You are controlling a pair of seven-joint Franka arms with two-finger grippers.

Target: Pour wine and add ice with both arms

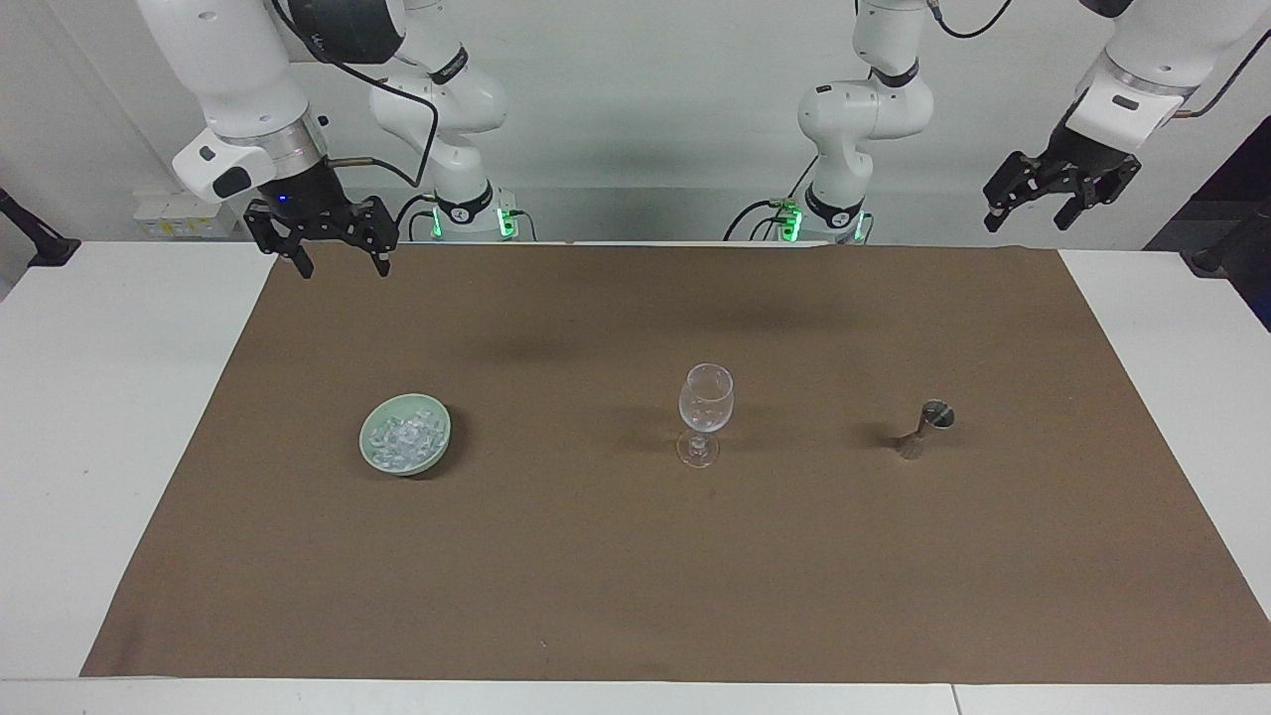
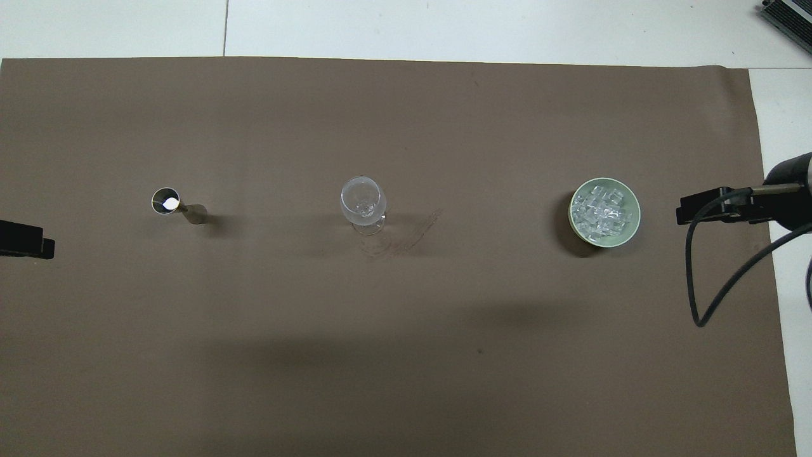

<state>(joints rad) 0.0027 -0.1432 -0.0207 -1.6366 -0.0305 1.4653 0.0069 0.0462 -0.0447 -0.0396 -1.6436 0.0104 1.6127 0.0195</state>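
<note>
No step of the task is begun yet. Nothing is held, and nothing is poured.

A brown mat is spread over the white table. Three things are set on it in a row, well apart from each other. A pale green bowl is placed toward the right arm's end of the table, and the ice is heaped inside it. A clear stemmed glass is stood upright in the middle of the row. It looks mostly empty; a few glints are seen in it, but what they are cannot be told. A small metal measuring cup is stood toward the left arm's end.

The right gripper is held up in the air over the mat's short end beside the bowl. Its fingers are spread apart, and nothing is between them. The ice is well apart from it, lower down and out toward the middle of the mat.

The left gripper is held high over the mat's short end beyond the measuring cup. Its fingers are spread apart too, and nothing is gripped. The measuring cup is well apart from it.

Next, it is judged that the measuring cup must be reached by the left gripper and the bowl of ice by the right one. Each gripper must be brought down low and closed gently, so that nothing is tipped before it is carried over the glass.
</note>
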